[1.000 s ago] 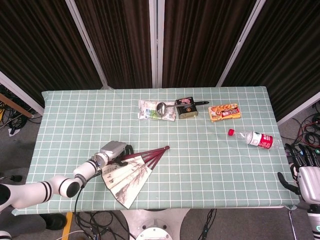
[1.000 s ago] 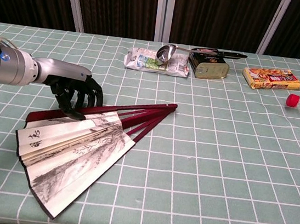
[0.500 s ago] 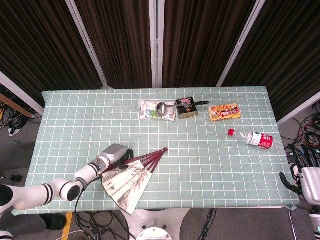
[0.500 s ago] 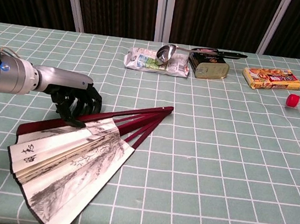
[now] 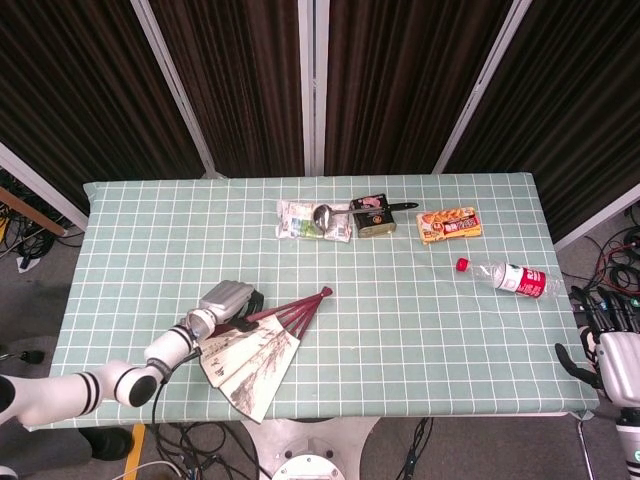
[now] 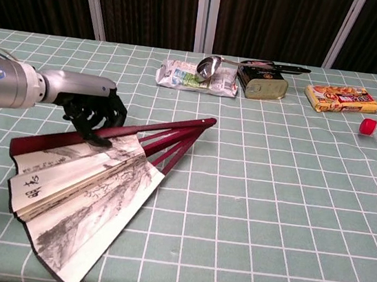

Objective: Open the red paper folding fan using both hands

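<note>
So far only partly spread: fan beneath left hand, fingertips curled onto top rib. Right hand idle, apparently empty.

Table under green white-grid cloth, dark curtains behind. Red-ribbed white paper folding fan lies partly spread at front left corner. Along far edge: crumpled snack packet with metal spoon on it, dark tin beside, then orange box. Red-capped plastic bottle lies near right edge.
</note>
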You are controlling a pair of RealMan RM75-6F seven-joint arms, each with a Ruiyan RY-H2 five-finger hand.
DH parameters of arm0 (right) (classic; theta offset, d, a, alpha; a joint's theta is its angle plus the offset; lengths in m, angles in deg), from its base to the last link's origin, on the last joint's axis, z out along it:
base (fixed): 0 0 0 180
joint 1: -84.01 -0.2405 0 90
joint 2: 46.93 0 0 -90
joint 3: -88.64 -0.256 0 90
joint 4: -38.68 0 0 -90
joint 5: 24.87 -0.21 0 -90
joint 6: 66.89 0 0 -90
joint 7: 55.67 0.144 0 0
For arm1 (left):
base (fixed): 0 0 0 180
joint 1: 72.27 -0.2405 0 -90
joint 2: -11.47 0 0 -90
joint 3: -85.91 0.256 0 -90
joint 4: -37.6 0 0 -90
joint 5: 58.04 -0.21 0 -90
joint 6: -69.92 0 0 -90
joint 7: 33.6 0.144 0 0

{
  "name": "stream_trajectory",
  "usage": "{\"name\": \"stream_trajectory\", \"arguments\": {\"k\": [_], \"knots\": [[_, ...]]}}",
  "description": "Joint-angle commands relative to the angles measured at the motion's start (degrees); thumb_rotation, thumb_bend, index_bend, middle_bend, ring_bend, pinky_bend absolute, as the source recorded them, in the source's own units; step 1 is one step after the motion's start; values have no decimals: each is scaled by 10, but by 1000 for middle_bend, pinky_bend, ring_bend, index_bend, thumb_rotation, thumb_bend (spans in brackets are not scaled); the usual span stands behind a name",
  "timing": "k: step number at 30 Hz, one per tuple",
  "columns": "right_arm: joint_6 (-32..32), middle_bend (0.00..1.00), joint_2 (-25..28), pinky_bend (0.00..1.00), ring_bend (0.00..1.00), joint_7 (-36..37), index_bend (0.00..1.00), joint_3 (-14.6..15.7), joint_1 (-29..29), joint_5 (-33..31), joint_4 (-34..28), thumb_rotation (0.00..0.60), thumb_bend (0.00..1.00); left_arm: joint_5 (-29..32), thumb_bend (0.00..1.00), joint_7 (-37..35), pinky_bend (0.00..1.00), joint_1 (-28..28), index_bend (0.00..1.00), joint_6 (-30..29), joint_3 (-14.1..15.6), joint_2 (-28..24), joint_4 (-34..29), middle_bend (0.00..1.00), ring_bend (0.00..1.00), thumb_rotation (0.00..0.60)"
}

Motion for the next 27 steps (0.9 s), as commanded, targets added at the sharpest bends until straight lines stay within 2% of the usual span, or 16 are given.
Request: {"name": "stream_trajectory", "arguments": {"k": [1, 4, 8, 15, 20, 27], "knots": [[51, 199, 8, 55, 53, 36, 55, 17, -28, 26, -12, 600, 249, -26, 361, -27, 877, -24, 628, -37, -16, -46, -47, 727, 747, 600], [99, 212, 10, 95, 75, 102, 89, 31, -62, 58, -20, 600, 260, -56, 363, -50, 882, -48, 628, -80, -25, -82, -87, 739, 752, 600], [167, 243, 2, 168, 125, 231, 155, 44, -123, 94, -25, 600, 277, -113, 363, -100, 883, -87, 628, -152, -37, -120, -139, 743, 751, 600], [316, 307, -31, 249, 183, 431, 275, 55, -253, 120, -33, 600, 314, -203, 357, -168, 883, -117, 636, -243, -52, -140, -176, 749, 752, 600], [374, 316, -78, 255, 191, 457, 298, 40, -315, 102, -15, 600, 316, -237, 352, -166, 883, -115, 636, -263, -55, -145, -193, 746, 751, 600], [397, 321, -165, 255, 202, 388, 302, -7, -344, 21, 18, 600, 315, -246, 351, -169, 883, -106, 636, -275, -67, -130, -209, 745, 752, 600]]}}
